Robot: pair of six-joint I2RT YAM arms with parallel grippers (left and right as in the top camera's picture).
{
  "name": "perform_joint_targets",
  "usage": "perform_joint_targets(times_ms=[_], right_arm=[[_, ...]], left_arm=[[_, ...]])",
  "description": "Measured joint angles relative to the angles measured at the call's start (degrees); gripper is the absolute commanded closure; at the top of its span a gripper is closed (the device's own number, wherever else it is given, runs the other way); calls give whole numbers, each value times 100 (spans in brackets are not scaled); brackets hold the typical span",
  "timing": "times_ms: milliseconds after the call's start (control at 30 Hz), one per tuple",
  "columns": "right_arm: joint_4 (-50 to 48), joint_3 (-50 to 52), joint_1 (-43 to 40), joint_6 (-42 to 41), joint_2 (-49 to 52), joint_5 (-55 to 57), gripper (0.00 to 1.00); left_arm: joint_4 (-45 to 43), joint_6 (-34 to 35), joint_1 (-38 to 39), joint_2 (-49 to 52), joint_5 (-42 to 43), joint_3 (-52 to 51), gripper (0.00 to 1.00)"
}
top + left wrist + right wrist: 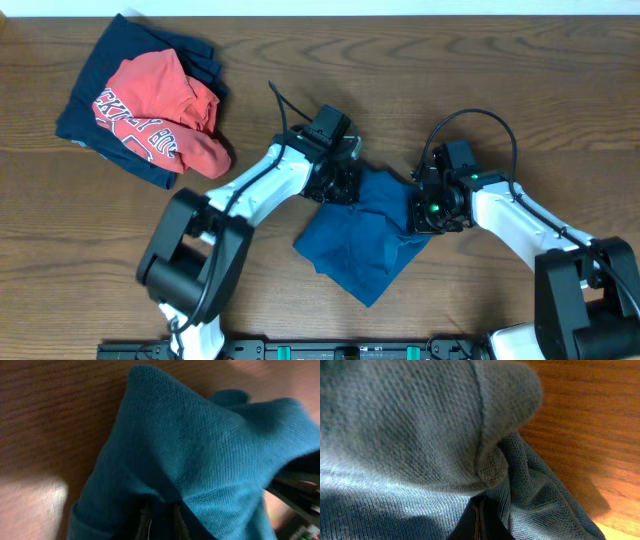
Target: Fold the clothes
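Note:
The blue T-shirt (365, 238) lies bunched in a rough folded shape on the table centre. My left gripper (335, 185) is shut on its upper left edge; the left wrist view shows blue knit (200, 450) draped over the closed fingers (161, 522). My right gripper (430, 210) is shut on its right edge; the right wrist view shows the cloth (420, 435) folded over the closed jaws (479, 520). The red tee with white lettering (160, 115) lies on the navy garment (120, 60) at the far left.
The wooden table (520, 80) runs across the view. The pile of red and navy clothes sits near the back left corner. Black cables arc over both arms.

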State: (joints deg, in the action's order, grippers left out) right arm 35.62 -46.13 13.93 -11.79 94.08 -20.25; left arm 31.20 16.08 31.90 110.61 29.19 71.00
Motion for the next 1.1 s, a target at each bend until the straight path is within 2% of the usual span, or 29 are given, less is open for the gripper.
perform_joint_targets(times_ms=[233, 400, 600, 700, 933, 1100], right_arm=[[55, -96, -11, 0, 109, -107, 99], [160, -96, -9, 0, 13, -87, 99], [308, -9, -107, -111, -704, 68, 99], [289, -9, -249, -212, -1213, 103, 99], [221, 33, -245, -293, -1211, 98, 99], [33, 247, -234, -315, -540, 85, 99]], left_arm=[[59, -2, -39, 59, -33, 98, 80], [330, -57, -61, -350, -166, 184, 72], [4, -70, -33, -1364, -221, 422, 73], [-116, -70, 66, -1443, -219, 514, 76], [-428, -90, 483, -361, -223, 503, 78], [-774, -90, 579, 588, -166, 463, 78]])
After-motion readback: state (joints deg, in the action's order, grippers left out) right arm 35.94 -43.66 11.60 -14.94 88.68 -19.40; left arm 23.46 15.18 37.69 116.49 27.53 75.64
